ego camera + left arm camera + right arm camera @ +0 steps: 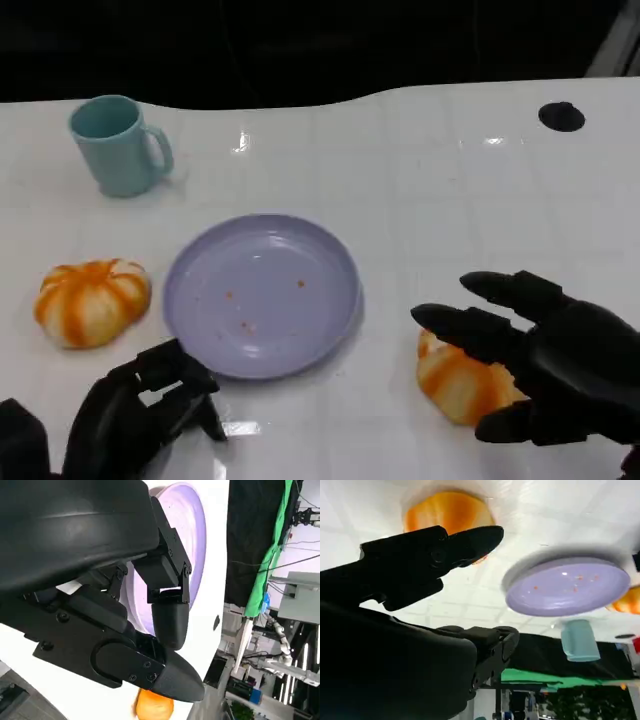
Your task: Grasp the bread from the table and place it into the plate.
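Head view: bread (458,385) under spread right hand (545,350).

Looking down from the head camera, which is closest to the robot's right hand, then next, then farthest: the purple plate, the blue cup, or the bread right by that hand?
From the right hand:
1. The bread, right under its fingers, at the lower right.
2. The purple plate, in the middle of the table.
3. The blue cup, far off at the upper left.
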`<state>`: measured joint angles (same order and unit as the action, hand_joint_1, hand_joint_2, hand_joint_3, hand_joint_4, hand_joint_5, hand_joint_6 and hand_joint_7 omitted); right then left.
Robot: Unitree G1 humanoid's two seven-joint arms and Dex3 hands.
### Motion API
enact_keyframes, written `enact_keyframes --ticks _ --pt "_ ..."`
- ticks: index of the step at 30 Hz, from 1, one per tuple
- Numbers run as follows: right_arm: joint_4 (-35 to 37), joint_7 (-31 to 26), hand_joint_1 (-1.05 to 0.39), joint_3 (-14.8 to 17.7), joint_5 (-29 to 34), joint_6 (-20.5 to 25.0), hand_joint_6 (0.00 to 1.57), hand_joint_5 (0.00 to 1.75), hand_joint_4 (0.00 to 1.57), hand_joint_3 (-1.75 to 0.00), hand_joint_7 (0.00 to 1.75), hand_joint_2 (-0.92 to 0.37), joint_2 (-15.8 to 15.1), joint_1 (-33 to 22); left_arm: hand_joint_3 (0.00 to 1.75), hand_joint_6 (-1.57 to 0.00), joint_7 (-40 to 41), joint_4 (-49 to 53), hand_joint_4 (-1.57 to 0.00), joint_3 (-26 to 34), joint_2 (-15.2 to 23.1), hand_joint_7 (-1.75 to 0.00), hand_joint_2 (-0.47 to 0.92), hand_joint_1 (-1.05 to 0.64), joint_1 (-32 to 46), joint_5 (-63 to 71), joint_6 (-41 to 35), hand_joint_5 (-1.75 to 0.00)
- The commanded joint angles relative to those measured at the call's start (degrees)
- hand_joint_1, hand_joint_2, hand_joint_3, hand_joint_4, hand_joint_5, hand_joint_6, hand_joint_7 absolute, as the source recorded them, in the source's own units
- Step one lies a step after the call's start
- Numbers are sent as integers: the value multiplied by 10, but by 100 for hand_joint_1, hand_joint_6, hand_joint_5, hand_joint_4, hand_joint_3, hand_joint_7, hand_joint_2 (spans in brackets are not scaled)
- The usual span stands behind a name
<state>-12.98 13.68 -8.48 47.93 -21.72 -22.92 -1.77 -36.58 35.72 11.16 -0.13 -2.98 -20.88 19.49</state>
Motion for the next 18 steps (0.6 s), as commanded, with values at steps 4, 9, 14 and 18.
enact_keyframes --ticks 4,9,14,18 --pt "56 -40 -63 -34 45 26 29 27 8 0 2 -91 -18 37 0 -91 7 -3 -77 0 5 -115 78 -105 8 3 -2 -167" --pt "76 -43 -63 -50 60 50 28 27 8 -1 1 -92 -26 48 0 -91 8 -8 -77 -1 6 -116 78 -105 11 4 -3 -167" --pt "97 -51 -64 -63 60 58 27 27 8 -1 0 -92 -35 53 0 -90 8 -13 -77 -3 7 -116 78 -105 14 3 -6 -167" --pt "110 -53 -64 -72 61 62 28 27 7 -2 0 -92 -42 56 0 -89 7 -13 -77 -3 7 -116 78 -105 14 3 -5 -167"
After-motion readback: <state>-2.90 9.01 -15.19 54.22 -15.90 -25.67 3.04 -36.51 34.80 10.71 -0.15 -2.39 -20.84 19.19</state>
